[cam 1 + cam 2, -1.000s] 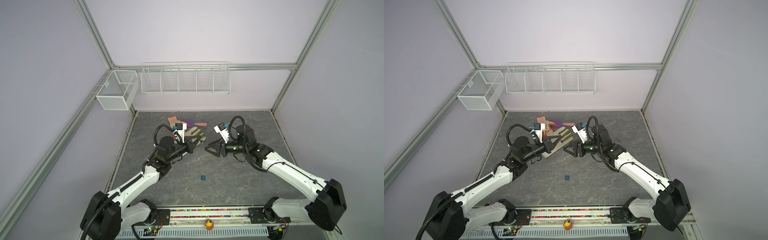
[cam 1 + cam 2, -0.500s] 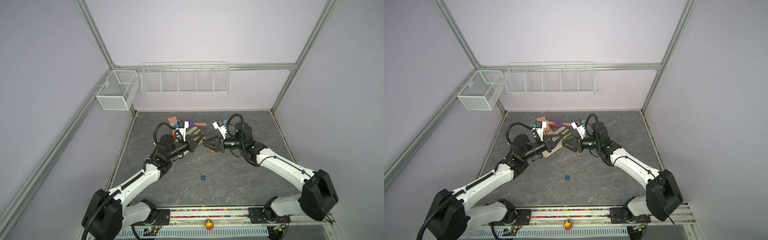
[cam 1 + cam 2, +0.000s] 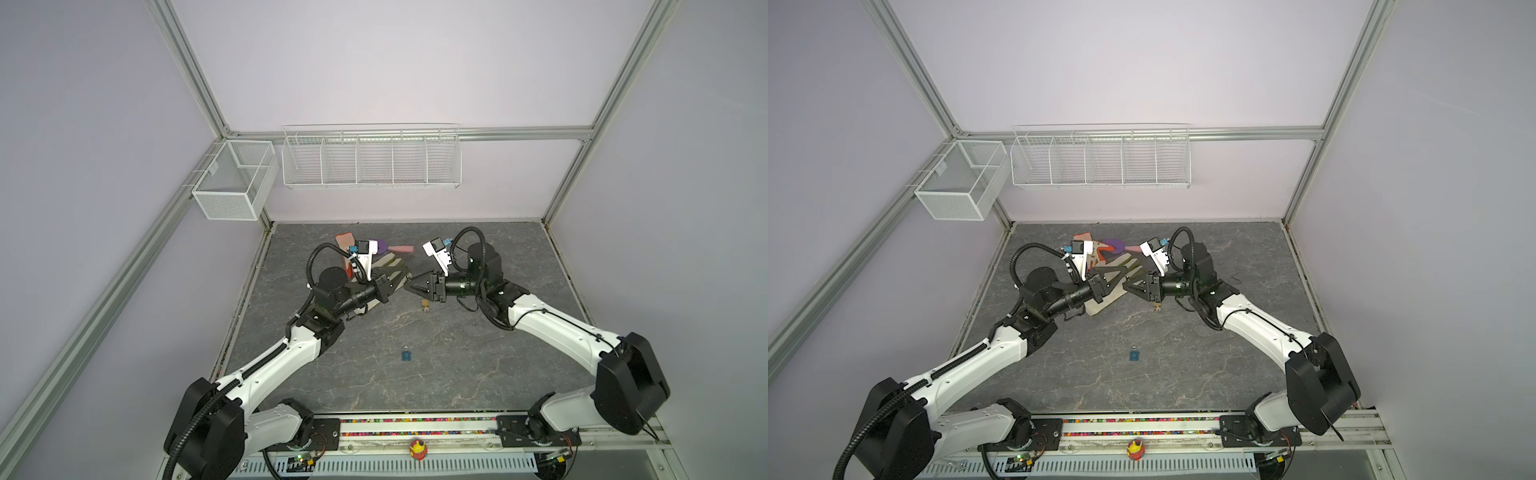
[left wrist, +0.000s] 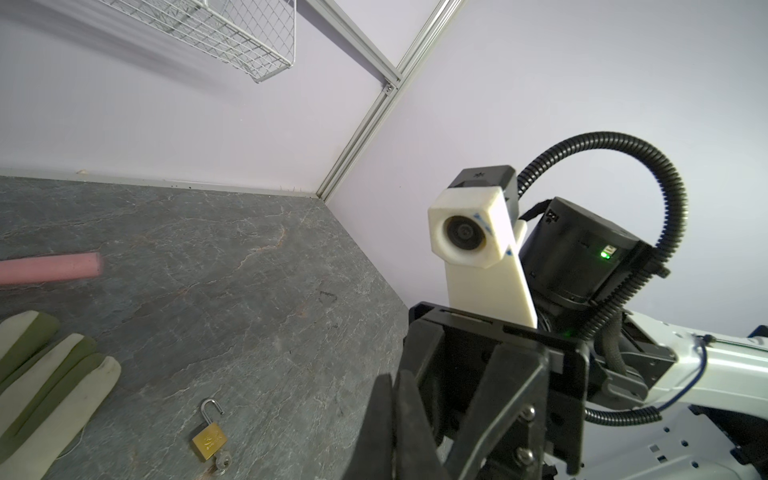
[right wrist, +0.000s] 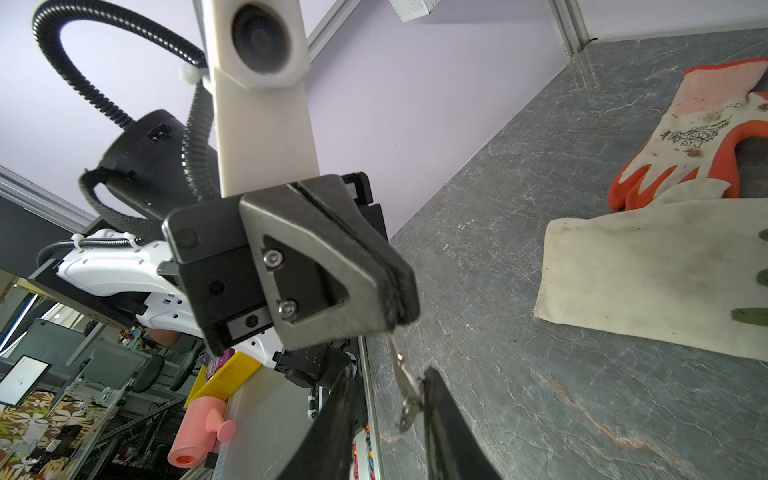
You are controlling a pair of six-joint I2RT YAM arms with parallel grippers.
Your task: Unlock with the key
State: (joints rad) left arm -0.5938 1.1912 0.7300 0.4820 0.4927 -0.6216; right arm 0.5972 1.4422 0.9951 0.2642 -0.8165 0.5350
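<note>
in a top view the left gripper (image 3: 398, 282) and the right gripper (image 3: 412, 286) meet tip to tip above the middle of the grey table (image 3: 478, 365), over the right edge of a cream glove (image 3: 392, 264) with green stripes. a brass padlock (image 3: 424, 306) lies on the table just near of the tips, under the right gripper. a small blue padlock (image 3: 406, 354) lies alone, nearer still. a purple tool (image 3: 380, 245) with a pink handle and an orange glove (image 3: 345, 240) lie on the far side, behind the left arm, and a white wire rack (image 3: 370, 158) hangs on the far wall. both top views show this layout, with the blue padlock (image 3: 1134, 354) well apart from everything else, but the key is too small to make out in them. in the left wrist view the brass padlock (image 4: 209, 438) lies flat with its shackle swung open and a second key (image 4: 223, 460) in its base, beside the cream glove's finger ends. in the right wrist view the left gripper (image 5: 395, 318) is pressed together on the top of a silver key (image 5: 405, 390), which hangs from its tip above the table, between the right gripper's fingers (image 5: 449, 428). those fingers stand partly spread: one touches the key, and the other is clear of it.
</note>
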